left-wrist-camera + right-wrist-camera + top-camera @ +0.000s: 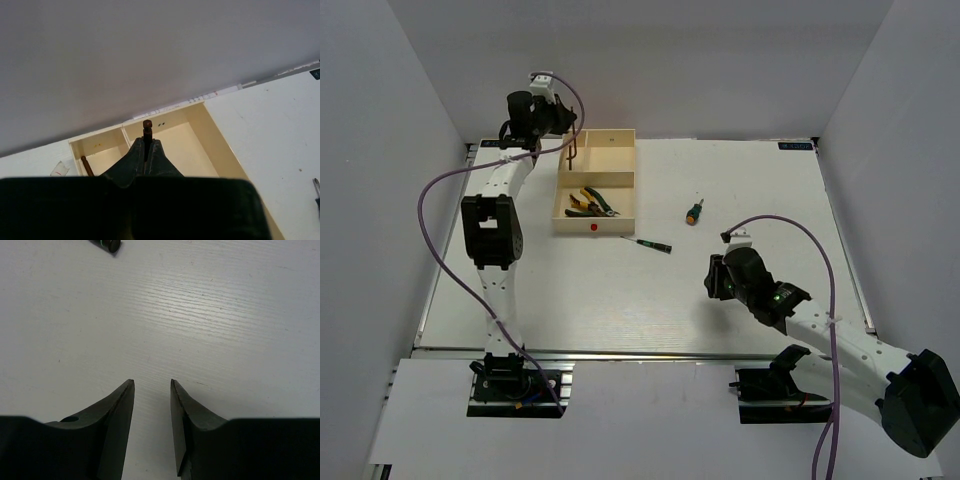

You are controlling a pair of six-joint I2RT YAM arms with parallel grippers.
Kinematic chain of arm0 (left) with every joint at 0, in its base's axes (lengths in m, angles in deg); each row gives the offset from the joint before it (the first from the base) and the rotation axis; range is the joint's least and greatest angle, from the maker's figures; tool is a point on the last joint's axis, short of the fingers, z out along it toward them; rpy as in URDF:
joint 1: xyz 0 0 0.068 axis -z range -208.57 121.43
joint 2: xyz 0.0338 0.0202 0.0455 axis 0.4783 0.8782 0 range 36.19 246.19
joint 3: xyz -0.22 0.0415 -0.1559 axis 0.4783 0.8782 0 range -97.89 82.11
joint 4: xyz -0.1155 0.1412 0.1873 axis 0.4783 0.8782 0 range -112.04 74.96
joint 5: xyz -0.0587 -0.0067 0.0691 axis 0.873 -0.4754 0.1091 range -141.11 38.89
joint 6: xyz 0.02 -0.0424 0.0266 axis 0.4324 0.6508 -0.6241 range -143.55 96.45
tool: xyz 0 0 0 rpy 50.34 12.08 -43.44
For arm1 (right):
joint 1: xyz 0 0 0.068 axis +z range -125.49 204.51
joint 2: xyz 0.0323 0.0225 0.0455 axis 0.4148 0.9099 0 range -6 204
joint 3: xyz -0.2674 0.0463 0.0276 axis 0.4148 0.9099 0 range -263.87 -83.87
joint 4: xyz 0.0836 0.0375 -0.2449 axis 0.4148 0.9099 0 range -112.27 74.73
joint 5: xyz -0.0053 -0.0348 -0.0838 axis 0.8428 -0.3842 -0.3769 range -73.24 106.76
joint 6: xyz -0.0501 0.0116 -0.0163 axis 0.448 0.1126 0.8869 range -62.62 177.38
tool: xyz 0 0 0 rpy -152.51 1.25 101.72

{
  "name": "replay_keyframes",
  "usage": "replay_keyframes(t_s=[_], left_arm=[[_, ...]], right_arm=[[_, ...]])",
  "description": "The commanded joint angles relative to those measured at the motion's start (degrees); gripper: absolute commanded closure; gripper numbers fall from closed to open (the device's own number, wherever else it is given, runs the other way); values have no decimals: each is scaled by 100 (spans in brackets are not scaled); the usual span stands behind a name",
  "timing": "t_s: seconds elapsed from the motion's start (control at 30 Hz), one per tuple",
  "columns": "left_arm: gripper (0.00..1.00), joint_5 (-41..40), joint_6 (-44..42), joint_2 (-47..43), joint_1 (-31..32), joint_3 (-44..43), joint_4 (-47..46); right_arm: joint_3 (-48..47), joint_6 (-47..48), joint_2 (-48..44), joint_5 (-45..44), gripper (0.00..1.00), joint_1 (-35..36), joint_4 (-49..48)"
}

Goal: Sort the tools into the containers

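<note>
The cream tray [562, 215] stands at the back left of the table, with a red dot [593, 226] on its near rim. Yellow-handled and green-handled pliers [590, 203] lie in its large front compartment. My left gripper [570, 146] hangs over the tray's back left corner. It [147, 141] is shut on a dark hex key [147, 125]. Another hex key [87, 165] leans in the small left compartment. A thin screwdriver [650, 243] and a stubby one [694, 211] lie on the table right of the tray. My right gripper [713, 276] [151, 382] is open over bare table, and the thin screwdriver's handle end [111, 245] shows far ahead of it.
White walls close in the table on the left, back and right. The back wall [150, 50] rises just behind the tray. A purple cable [440, 190] loops off the left arm, and another [790, 225] arcs over the right arm.
</note>
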Motion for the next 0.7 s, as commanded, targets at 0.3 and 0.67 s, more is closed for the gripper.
replay_keyframes(t_s=[0.3,0.67], left_arm=[[86,390,29,180,-77,232,-425],[33,320,126,-5,-130,241,-277]], right_arm=[[72,-3,21,24,59,-11,-400],[81,-55,-93,-64,57,-19,-303]])
